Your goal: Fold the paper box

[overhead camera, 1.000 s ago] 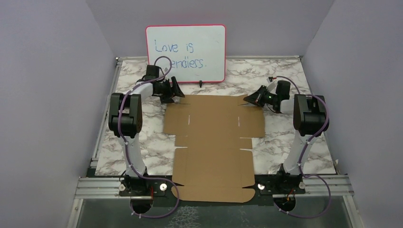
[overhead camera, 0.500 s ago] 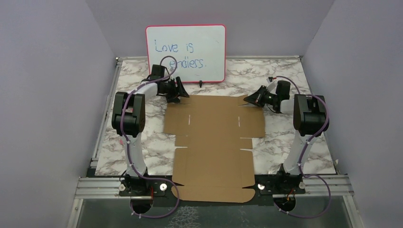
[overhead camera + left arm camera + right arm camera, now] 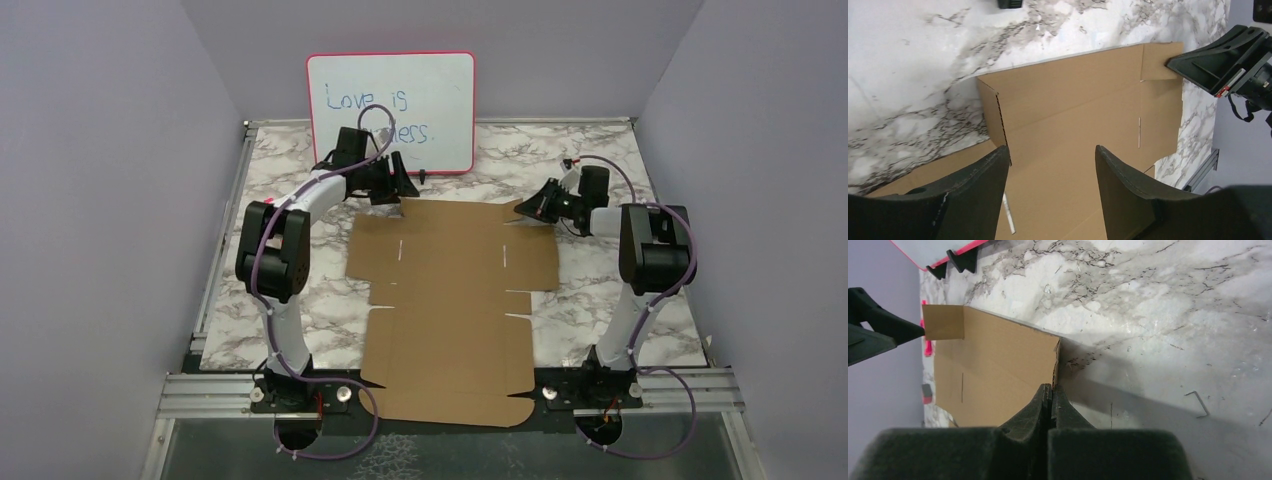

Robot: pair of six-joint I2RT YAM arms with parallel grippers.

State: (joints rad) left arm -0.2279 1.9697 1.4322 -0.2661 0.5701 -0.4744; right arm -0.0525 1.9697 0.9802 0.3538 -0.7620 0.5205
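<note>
- Cardboard, top external view: the paper box [image 3: 450,300] lay as a mostly flat die-cut sheet on the table [image 3: 600,160], its far panel partly raised. It began just in front of the whiteboard [image 3: 390,110] and ran from there to the near edge between the arm bases.
- Same view: the left gripper [image 3: 395,185] hung right under the whiteboard's lower rim, above the sheet's far-left corner. The right gripper [image 3: 527,210] sat off the whiteboard's right end and a little nearer, its tip at the far-right corner tab.
- Progress, as I judged it: only the far wall was partly raised and no flap was tucked, so nearly all the folding was left to do (the first far-edge fold looked like the step in hand).
- Left wrist view: the left gripper [image 3: 1052,152] had its fingers well apart with nothing between them, only the paper box [image 3: 1073,110] lying beneath. One whiteboard foot showed at the top edge. The narrow far-left flap seemed bent a little along its crease.
- Right wrist view: the right gripper [image 3: 1050,389] had its fingers pressed fully together, tips against the raised edge of the paper box [image 3: 998,370]. I could not tell whether any cardboard was pinched. The whiteboard's pink rim lay well beyond, at the upper left.
</note>
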